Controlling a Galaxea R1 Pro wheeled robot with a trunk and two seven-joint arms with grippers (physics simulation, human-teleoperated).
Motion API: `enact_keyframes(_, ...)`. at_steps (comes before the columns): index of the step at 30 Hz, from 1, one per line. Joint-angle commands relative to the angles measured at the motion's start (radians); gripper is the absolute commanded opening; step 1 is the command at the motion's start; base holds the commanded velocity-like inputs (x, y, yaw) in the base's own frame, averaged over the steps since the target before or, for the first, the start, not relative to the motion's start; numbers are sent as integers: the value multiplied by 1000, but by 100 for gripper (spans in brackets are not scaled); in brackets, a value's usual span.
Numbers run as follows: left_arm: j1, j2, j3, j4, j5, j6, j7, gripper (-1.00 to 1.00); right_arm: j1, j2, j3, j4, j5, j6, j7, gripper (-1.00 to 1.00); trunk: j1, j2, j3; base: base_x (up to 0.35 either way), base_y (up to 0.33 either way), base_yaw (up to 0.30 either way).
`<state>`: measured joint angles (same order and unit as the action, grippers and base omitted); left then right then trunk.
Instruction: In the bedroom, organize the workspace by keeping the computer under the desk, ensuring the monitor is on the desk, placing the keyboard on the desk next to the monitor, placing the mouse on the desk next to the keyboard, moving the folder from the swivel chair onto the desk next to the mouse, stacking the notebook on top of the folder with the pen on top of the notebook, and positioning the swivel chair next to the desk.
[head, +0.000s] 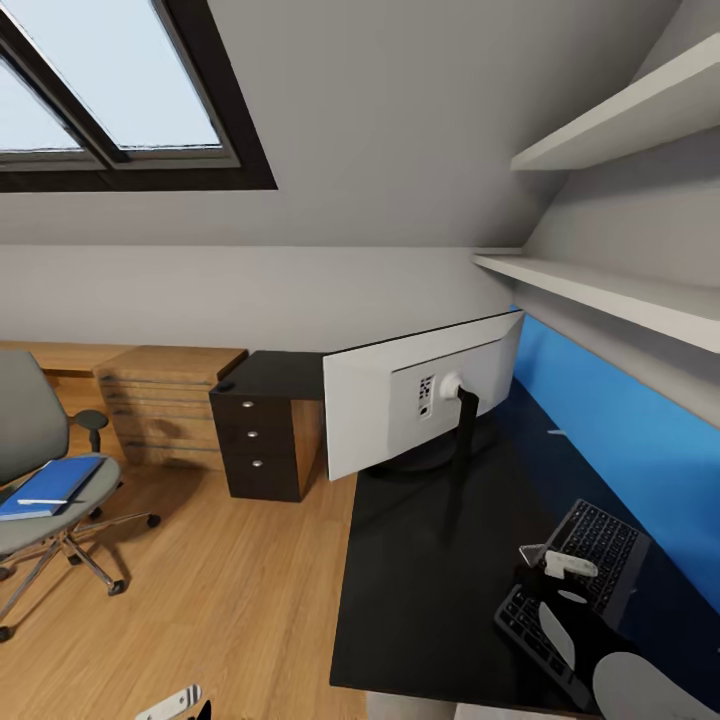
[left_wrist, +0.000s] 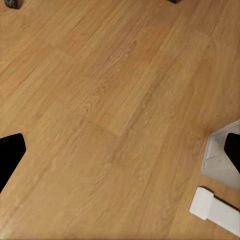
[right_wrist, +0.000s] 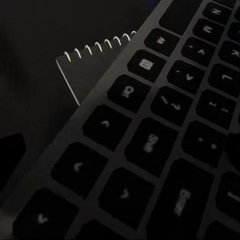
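— Where does the monitor (head: 420, 405) stand?
— On the glossy black tabletop (head: 430, 590), pale back toward the camera, its black stand in front of it. The blue back panel (head: 620, 440) runs along the wall side.
— And the keyboard (head: 585, 590)?
— Also on the tabletop, nearer than the monitor, close to the blue panel. The right arm (head: 600, 650) reaches over it. The right wrist view looks closely at its black keys, and a dark spiral-bound notebook (right_wrist: 92, 67) pokes out from under or behind the keyboard's edge; which, I cannot tell.
— Is the right pincer clamped on anything?
— I cannot tell; only two dark fingertips show, far apart at the frame's opposite edges.
— The left pincer?
— Its two dark fingertips (left_wrist: 10, 155) sit far apart at opposite edges of the left wrist view, above bare wooden floor (left_wrist: 110, 110), holding nothing.
— The swivel chair (head: 40, 470)?
— Well away from the tabletop, on the floor. The blue folder (head: 50, 487) lies on its seat, with the white pen (head: 45, 501) on top of the folder.
— Anything else?
— A wooden drawer chest (head: 165, 405) and a dark drawer unit (head: 262, 440) by the far wall.
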<state>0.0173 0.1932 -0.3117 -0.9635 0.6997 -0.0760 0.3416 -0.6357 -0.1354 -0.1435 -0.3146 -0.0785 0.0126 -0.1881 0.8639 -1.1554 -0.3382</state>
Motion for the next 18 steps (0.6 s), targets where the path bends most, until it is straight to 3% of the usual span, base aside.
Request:
enact_keyframes(1,0,2,-6,-1,11,-7,7,100,0,0,-2,31,-15,1,-2,100,0,-1,-1,-17,0,0)
enact_keyframes(7,0,2,-5,2,11,-7,7,100,0,0,-2,31,-15,1,-2,100,0,-1,-1,-14,0,0)
enact_keyframes(18,0,2,-4,2,11,-7,7,100,1,5,-2,30,-14,1,-2,100,0,-1,-1,-148,0,0)
